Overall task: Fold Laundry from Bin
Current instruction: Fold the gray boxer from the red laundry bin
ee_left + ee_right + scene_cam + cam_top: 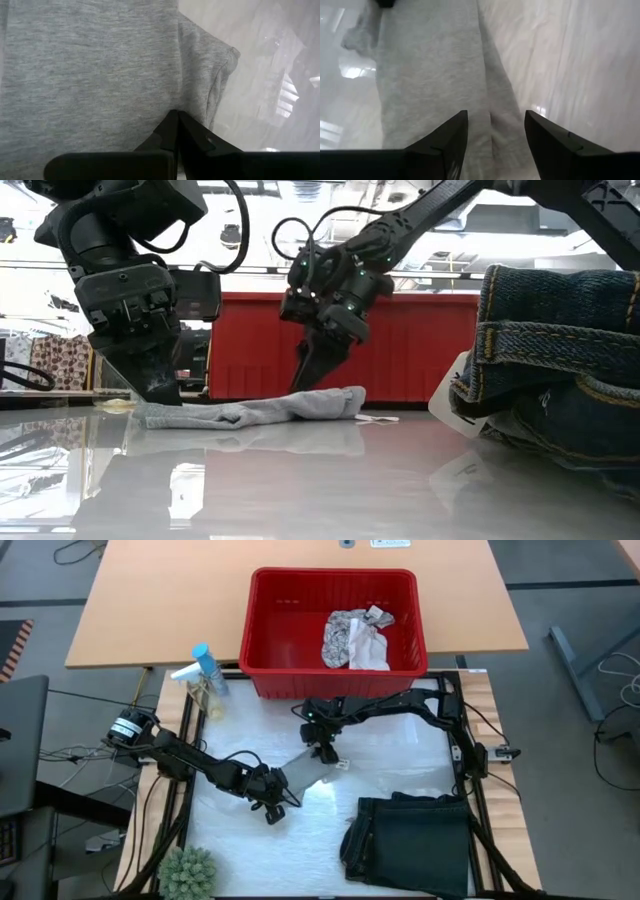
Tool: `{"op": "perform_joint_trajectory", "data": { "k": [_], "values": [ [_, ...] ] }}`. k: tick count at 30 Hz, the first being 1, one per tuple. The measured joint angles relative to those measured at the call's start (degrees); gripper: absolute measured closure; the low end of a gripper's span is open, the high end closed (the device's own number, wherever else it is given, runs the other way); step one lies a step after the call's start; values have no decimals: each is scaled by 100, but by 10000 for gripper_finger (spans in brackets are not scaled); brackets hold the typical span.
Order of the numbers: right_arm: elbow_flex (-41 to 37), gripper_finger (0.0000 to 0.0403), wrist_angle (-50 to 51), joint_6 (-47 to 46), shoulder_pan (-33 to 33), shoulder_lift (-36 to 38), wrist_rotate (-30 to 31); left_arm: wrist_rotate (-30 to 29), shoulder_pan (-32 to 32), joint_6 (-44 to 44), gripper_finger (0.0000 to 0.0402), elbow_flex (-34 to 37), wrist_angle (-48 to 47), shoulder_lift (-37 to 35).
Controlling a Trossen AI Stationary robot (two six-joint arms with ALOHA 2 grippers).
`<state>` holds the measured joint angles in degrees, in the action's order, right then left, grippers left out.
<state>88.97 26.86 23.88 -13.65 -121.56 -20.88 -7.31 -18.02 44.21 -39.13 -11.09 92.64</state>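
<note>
We are pinning the small grey knit cloth (305,773) with the closed left hand (271,802) while the right hand (324,749), fingers spread, is hovering over its far end; a shallow pinch risks dragging the cloth across the glossy white surface (400,760) and bunching it.

Two dark, jointed arms trail black cables; each claw has tapered black fingers (445,145).

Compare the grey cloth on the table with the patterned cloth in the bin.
The grey cloth is plain and lies stretched flat between the left gripper, shut, and the right gripper, open over it. The patterned cloth is leaf-printed, crumpled, untouched in the bin. Both are small soft pieces.
</note>
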Motion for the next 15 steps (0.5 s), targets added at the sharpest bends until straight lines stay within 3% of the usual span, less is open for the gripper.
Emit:
{"op": "perform_joint_trajectory", "data": {
  "k": [15],
  "values": [
    [44,193,112,361,321,-257,-68,-17,-2,-4,401,2,7,0]
  ]
}}
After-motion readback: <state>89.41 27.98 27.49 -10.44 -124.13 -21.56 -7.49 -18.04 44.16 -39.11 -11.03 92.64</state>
